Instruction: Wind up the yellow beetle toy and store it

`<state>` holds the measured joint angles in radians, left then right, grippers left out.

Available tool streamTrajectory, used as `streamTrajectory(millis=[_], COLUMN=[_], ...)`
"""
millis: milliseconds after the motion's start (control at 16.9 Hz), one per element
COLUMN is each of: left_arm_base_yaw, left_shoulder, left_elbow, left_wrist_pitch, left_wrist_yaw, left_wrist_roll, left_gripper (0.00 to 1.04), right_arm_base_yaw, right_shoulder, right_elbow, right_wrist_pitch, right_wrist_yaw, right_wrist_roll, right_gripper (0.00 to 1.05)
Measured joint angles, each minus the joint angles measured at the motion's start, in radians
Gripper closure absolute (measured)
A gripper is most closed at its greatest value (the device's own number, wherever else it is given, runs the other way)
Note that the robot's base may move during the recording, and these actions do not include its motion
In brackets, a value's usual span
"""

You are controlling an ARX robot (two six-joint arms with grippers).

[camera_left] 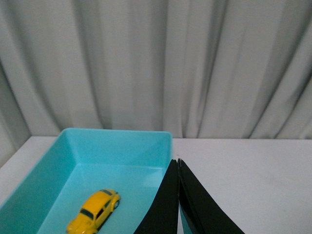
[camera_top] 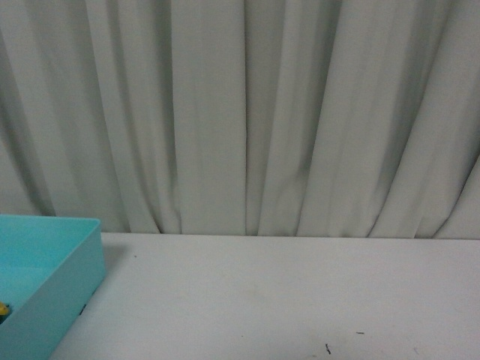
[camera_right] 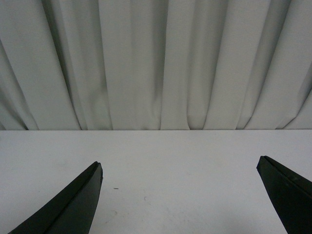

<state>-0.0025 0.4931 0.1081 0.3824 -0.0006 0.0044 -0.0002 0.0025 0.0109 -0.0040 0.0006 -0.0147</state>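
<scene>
The yellow beetle toy (camera_left: 94, 210) lies on its wheels on the floor of a turquoise bin (camera_left: 117, 139) in the left wrist view. In the front view only a yellow sliver (camera_top: 3, 308) of it shows at the left edge, inside the bin (camera_top: 71, 300). My left gripper (camera_left: 178, 162) is shut and empty, its tips above the bin's near right wall, apart from the toy. My right gripper (camera_right: 180, 165) is open and empty over bare white table. Neither arm shows in the front view.
The white table (camera_top: 285, 300) runs to a pleated grey curtain (camera_top: 247, 112) at its far edge. The bin stands at the table's left side. A few small dark specks (camera_top: 328, 348) mark the tabletop.
</scene>
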Motion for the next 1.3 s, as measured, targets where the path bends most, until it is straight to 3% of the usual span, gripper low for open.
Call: streamTrajectory(millis=[829, 888, 1066, 1125, 1184, 1302], left_arm_base_yaw=[0.003, 0.003, 0.002, 0.002, 0.002, 0.002], left_shoulder=[-0.299, -0.441, -0.487, -0.487, -0.487, -0.487], left_elbow=[-0.099, -0.098, -0.098, -0.098, -0.098, -0.098], left_wrist_pitch=[-0.188, -0.386, -0.386, -0.386, -0.386, -0.386], left_wrist_yaw=[0.0, 0.003, 0.0, 0.0, 0.0, 0.0], left_wrist_roll=[0.0, 0.0, 0.0, -0.002, -0.001, -0.001], left_gripper=[1.03, 1.03, 1.03, 1.02, 0.91, 0.86], right_arm_base_yaw=[0.0, 0.0, 0.0, 0.0, 0.0, 0.0], right_shoulder=[0.0, 0.0, 0.0, 0.0, 0.0, 0.0], right_elbow=[0.0, 0.0, 0.0, 0.0, 0.0, 0.0], right_wrist_pitch=[0.0, 0.0, 0.0, 0.0, 0.0, 0.0], right_wrist_yaw=[0.0, 0.0, 0.0, 0.0, 0.0, 0.0], right_wrist_roll=[0.0, 0.0, 0.0, 0.0, 0.0, 0.0], right_gripper=[0.07, 0.07, 0.07, 0.07, 0.07, 0.07])
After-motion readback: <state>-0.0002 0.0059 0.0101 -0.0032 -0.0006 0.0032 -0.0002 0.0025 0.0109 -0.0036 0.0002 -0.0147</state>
